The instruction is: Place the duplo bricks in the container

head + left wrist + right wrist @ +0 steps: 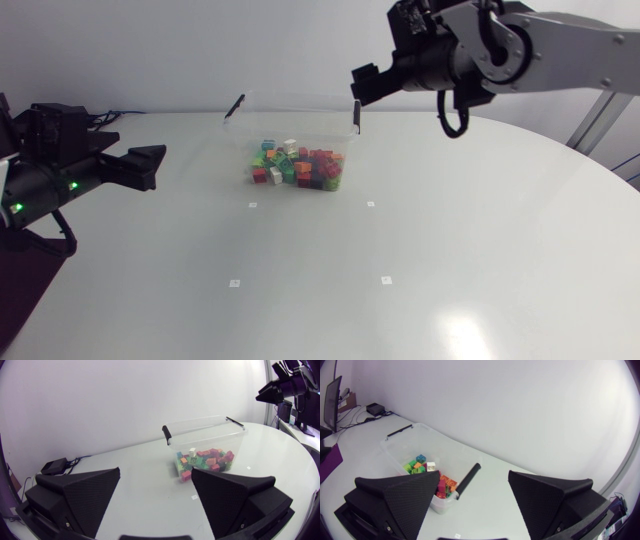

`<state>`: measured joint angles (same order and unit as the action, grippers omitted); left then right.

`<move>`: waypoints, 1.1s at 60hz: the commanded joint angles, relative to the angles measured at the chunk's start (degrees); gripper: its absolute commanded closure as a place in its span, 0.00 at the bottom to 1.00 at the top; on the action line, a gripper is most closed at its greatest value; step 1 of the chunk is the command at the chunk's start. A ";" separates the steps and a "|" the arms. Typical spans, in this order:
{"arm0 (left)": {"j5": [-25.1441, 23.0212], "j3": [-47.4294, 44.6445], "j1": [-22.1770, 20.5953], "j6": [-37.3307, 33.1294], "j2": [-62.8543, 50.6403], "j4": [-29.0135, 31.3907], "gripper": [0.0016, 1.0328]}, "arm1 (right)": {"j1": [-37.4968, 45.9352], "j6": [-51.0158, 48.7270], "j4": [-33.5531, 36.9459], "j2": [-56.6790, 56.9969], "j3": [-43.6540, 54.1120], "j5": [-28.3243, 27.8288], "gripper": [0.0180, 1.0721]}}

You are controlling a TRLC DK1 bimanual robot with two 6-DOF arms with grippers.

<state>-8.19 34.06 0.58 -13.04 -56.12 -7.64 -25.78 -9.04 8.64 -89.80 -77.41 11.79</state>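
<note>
- Across the white round table [470, 270], both arms stand clear of the work; neither touches the container or its contents.
- Right arm [565, 40]: enters from the right side and is raised well off the table surface.
- Left arm [45, 175]: raised well above the left edge of the table, pointing toward the middle.
- Container [292, 122]: clear plastic tub, upright, on the far-middle part of the table. No lid is on it. A black handle [234, 105] sits at its left end and another [356, 116] at its right end.
- Right gripper [360, 84]: fingers spread apart, nothing between them. It hangs above the right-hand end of the container, apart from the rim. From the right wrist view the tub lies under and ahead of it, one corner hidden behind a finger [405, 500].
- Left gripper [152, 166]: fingers spread apart, nothing held. The container lies ahead of it, well apart, seen between the fingers in the left wrist view.
- Duplo bricks [297, 166]: a mixed heap of red, green, orange, blue and white pieces, all inside the container on its floor.
- Four small white square marks [251, 204] lie on the table nearer than the container.
</note>
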 commanded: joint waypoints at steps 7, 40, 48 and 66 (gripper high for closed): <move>0.63 -4.27 1.27 2.31 6.55 -0.89 0.04 | 1.08 -2.48 -3.99 11.05 12.54 3.68 0.06; 3.53 -11.74 2.06 3.46 17.27 -2.56 0.04 | 10.58 -4.41 -4.16 36.01 33.81 6.31 0.05; 3.53 -13.67 2.94 3.46 20.08 -2.38 0.04 | 12.60 -4.85 -4.07 40.84 37.33 6.31 0.05; 3.53 -18.24 3.02 3.46 30.01 -1.50 0.04 | 15.15 -6.52 -2.49 51.30 43.39 6.31 0.05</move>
<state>-5.17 17.85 3.22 -10.87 -28.77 -9.32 -11.31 -14.06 5.76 -41.32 -36.47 17.85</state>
